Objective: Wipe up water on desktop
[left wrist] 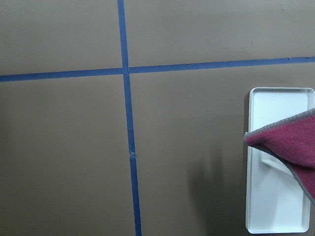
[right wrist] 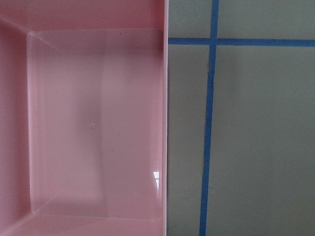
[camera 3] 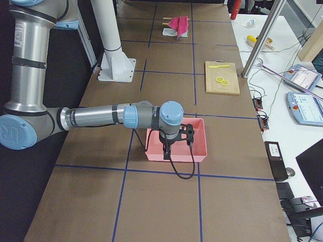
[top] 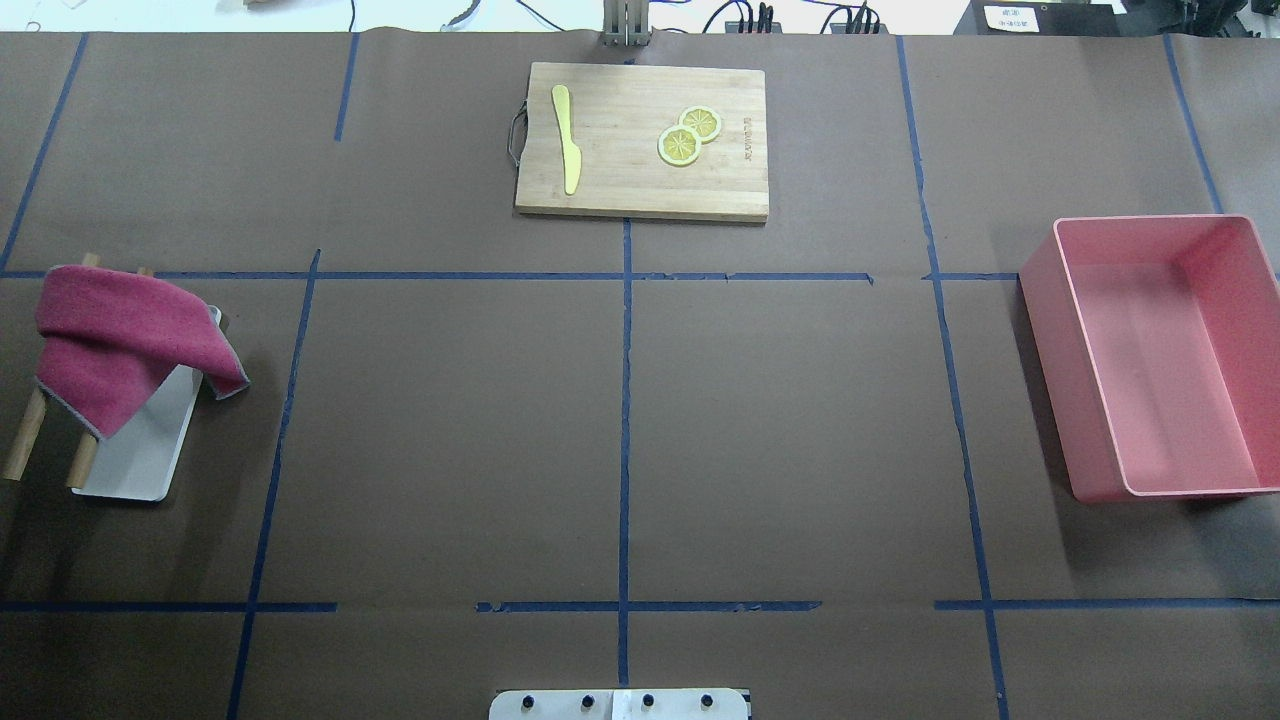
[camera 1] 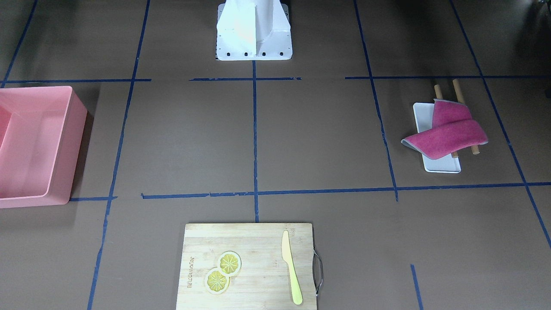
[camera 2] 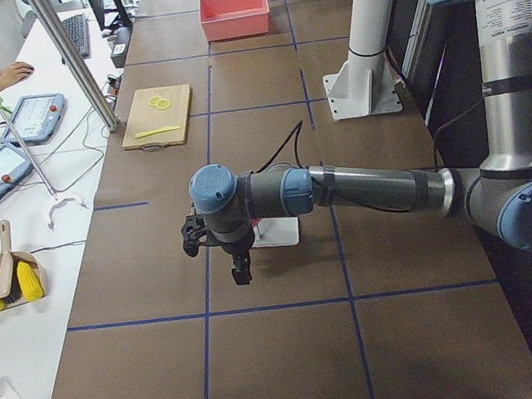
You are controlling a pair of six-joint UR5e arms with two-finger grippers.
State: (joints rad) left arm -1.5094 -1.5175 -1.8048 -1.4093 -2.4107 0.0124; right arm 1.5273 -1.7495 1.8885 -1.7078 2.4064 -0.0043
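Note:
The desktop (top: 780, 430) is flat matte brown with a grid of dark-blue tape lines; I see no water on it. A magenta cloth (top: 120, 340) hangs over a small wooden rack above a white tray (top: 140, 460) on the robot's left; it also shows in the front view (camera 1: 447, 135) and the left wrist view (left wrist: 290, 145). My left gripper (camera 2: 239, 264) hangs above the desktop beside the tray, and it is open. My right gripper (camera 3: 169, 151) hangs over the pink bin's near edge, and it is open.
A pink bin (top: 1090, 330) stands on the robot's right, empty inside. A wooden cutting board (top: 620, 150) with a yellow knife (top: 567, 140) and two lemon slices (top: 690, 135) lies at the far middle edge. The robot base (camera 1: 254, 47) is at the near middle.

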